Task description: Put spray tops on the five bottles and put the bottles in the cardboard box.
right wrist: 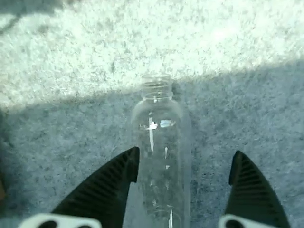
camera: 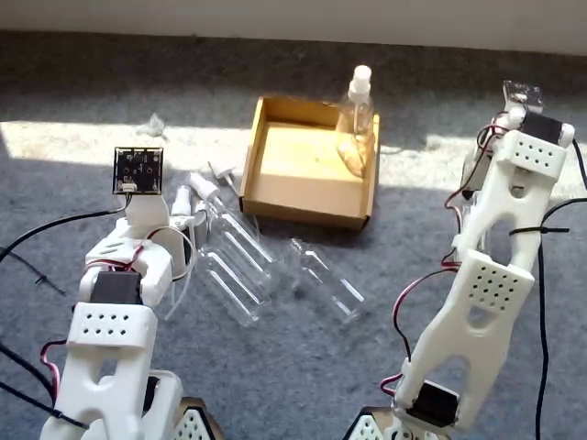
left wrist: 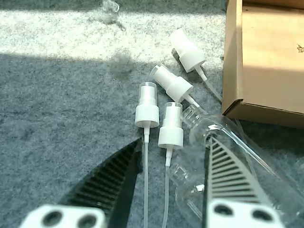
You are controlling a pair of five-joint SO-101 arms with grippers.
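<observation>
Spray tops (left wrist: 146, 110) lie farthest left, four of them loose on the grey carpet (left wrist: 57, 118), and the left claw (left wrist: 171, 183) hangs over them with its jaws spread and nothing held. The two nearest tops point their white heads away from the claw. Their thin dip tubes run back toward it, and the tube of one of them (left wrist: 171, 127) passes between the jaws. Closing here would catch a tube rather than a head, so we judge that the claw has to go forward along that axis.

Just right of the tops, clear bottles (camera: 229, 261) lie on their sides with open necks, and another (camera: 327, 280) lies a little apart. Beyond them sits the cardboard box (camera: 307, 213), with one capped bottle (camera: 358, 115) leaning in its far corner.

At the right, the right claw (right wrist: 185, 156) is also spread wide and holds nothing. An uncapped bottle (right wrist: 160, 128) lies between its jaws. Its long axis points straight away from the claw and its neck is at the far end, so the jaws would meet across its body. In the high view that bottle seems hidden behind the right arm (camera: 500, 275), so we cannot place it against the box.
</observation>
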